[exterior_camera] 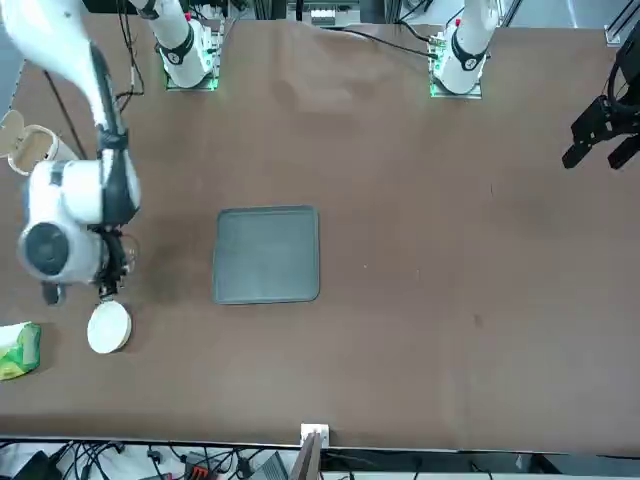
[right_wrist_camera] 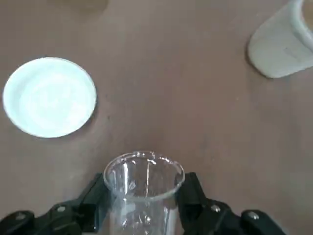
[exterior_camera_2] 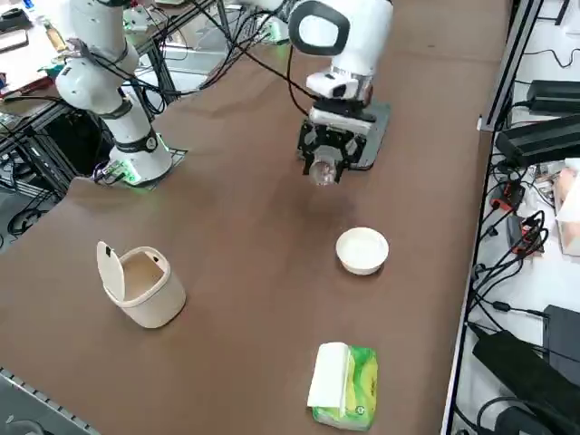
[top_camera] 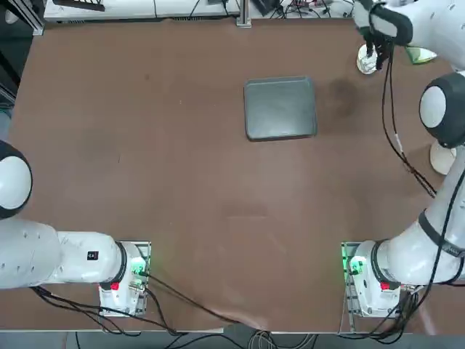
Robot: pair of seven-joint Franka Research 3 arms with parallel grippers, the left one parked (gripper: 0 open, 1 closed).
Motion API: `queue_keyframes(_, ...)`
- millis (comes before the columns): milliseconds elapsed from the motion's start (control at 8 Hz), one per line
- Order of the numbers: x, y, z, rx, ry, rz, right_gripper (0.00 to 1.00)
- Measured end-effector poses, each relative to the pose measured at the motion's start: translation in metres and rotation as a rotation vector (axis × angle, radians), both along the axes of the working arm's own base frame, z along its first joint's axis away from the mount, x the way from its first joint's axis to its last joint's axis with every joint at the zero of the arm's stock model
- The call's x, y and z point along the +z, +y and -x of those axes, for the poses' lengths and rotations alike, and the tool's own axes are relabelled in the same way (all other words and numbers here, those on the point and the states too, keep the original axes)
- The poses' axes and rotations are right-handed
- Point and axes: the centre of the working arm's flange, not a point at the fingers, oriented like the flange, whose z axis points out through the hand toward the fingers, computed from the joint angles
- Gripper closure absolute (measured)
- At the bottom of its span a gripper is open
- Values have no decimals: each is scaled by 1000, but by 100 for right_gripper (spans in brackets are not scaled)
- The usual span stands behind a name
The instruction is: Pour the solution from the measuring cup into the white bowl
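My right gripper (exterior_camera_2: pixel 324 166) hangs above the table at its far right part, shut on the measuring cup (right_wrist_camera: pixel 144 192). The cup is small, clear and glassy, and the black fingers (right_wrist_camera: pixel 94 199) press on both its sides. The same cup (exterior_camera_2: pixel 322 172) shows as a glint at the fingertips in the right side view. The white bowl (exterior_camera_2: pixel 362 249) rests on the table a short way from the gripper, toward the table's far edge. The wrist view has the white bowl (right_wrist_camera: pixel 49 96) off to one side of the cup, not under it. From overhead, the hand partly covers the bowl (top_camera: pixel 365 62).
A dark grey tray (top_camera: pixel 280 107) lies at the table's middle, on the inner side of the gripper. An off-white lidded container (exterior_camera_2: pixel 140 285) stands near the right edge. A green packet (exterior_camera_2: pixel 344 385) lies at the far right corner beyond the bowl.
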Motion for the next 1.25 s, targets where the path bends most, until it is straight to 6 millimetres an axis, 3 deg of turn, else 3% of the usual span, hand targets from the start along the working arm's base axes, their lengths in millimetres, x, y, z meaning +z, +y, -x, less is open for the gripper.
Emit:
queue_keyframes(250,-18,39,32,-6,-16,166,26)
queue_keyframes(625,-58,74,76,-19,-26,363,26)
queue_keyframes(875,-80,82,97,-56,-58,450,26)
queue_keyframes(1250,-102,77,116,-80,-52,524,26)
